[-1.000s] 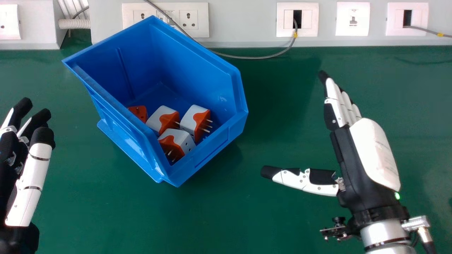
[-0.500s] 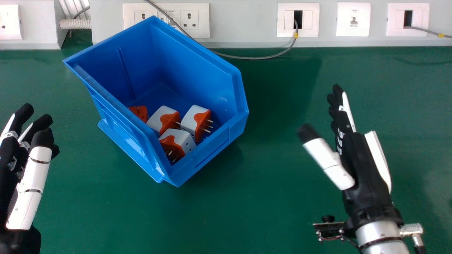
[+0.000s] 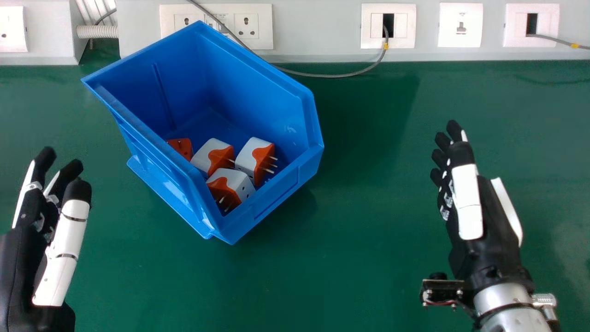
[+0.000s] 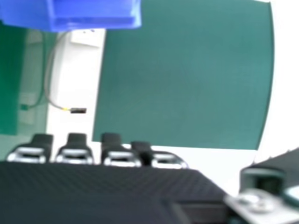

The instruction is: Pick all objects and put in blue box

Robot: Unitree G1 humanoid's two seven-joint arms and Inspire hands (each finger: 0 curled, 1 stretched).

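Nearest, at the lower left of the head view, is the robot's left hand, its fingers loosely extended and apart, with nothing in them. Across the desk, on the right side, the right hand is likewise unloaded, its fingers relaxed and its thumb lying along the palm side. Beyond and between them stands the blue box, turned at an angle, and the task's things are inside it: near the front corner, a white-and-orange plug adapter with its pins towards the near side; just behind, 2 more, a left adapter and a right adapter, both with pins towards the right; and by the left wall, partly hidden by the rim, an orange piece with small holes, probably a 4th adapter. So 4 objects are in, and the picking looks finished; what is left is perhaps only bringing both hands to rest. Farthest back, the wall sockets and grey cable play no part. Against the frame from 1.0 s ago, the left hand sits farther in from the side edge, the right hand has rolled so its thumb no longer juts out towards the box, and the box and its contents are unmoved.
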